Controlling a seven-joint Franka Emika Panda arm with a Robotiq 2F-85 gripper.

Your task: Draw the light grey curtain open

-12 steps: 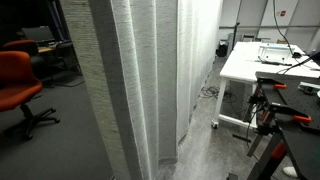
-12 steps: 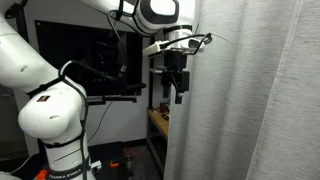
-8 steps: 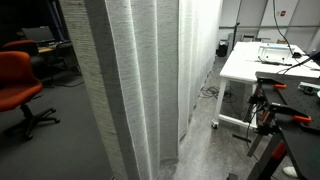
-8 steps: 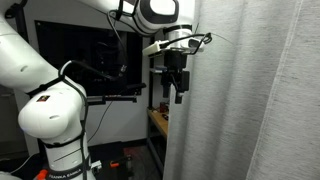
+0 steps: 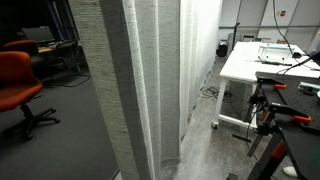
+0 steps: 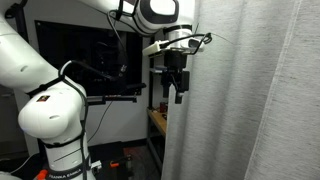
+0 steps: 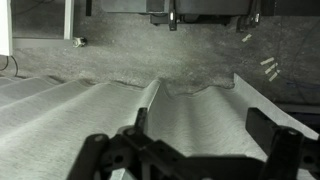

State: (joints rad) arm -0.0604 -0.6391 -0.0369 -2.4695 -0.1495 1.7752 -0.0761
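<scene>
The light grey curtain (image 5: 140,80) hangs floor-length in deep vertical folds; it also fills the right half of an exterior view (image 6: 250,100). My gripper (image 6: 176,86) hangs from the arm right at the curtain's edge, fingers pointing down. In the wrist view the curtain (image 7: 90,120) spreads as ribbed folds below the camera. The gripper (image 7: 200,128) is open, its two dark fingers wide apart with a fold of fabric lying between them, not clamped.
An orange office chair (image 5: 18,85) stands beside the curtain. A white desk (image 5: 262,62) and black stands with red clamps (image 5: 275,110) sit on its far side. The robot's white base (image 6: 55,110) is nearer the camera than the gripper, and a dark shelf (image 6: 95,60) is behind it.
The curtain's near edge has shifted a little sideways, towards the white desk, in the exterior view with the chair. The gripper looks unmoved.
</scene>
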